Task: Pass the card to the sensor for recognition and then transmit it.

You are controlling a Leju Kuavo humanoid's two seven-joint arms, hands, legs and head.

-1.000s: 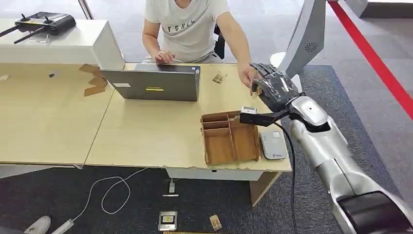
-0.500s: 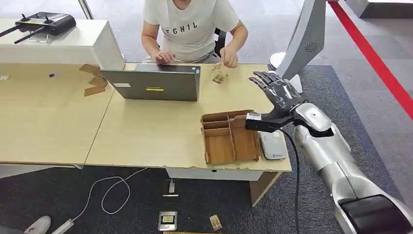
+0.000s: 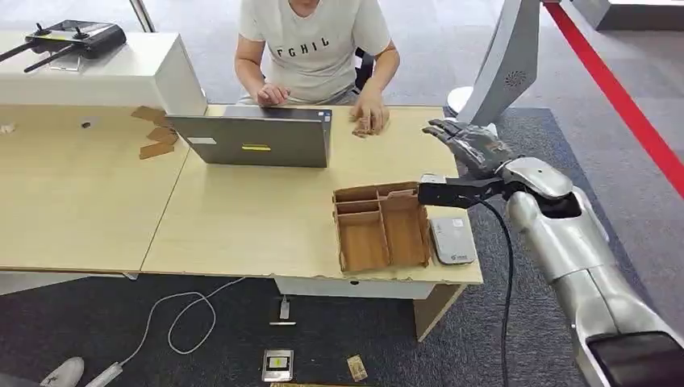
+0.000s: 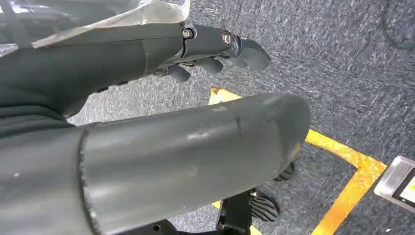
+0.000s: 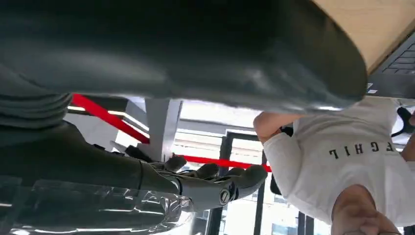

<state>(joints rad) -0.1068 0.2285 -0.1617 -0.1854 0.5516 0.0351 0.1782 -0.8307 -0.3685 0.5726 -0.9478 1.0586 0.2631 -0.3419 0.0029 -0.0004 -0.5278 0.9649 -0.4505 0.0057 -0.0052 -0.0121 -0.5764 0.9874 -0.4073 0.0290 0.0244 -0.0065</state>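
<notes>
Since the earlier frames my right hand point(image 3: 472, 145) has drawn back from the far edge of the table point(image 3: 242, 218) toward its right end, and the person's hand point(image 3: 371, 119) has pulled away to rest beside the laptop point(image 3: 254, 137). Fingers are spread and nothing is held. I judge the card handed over: it appears to sit under the person's hand (too small for me to be sure). The sensor point(image 3: 452, 239), a flat grey reader, lies just right of the wooden tray point(image 3: 381, 228) at the near edge. My left hand point(image 4: 210, 49) hangs over the carpet, fingers nearly straight, empty. I think little remains beyond retracting the arm.
</notes>
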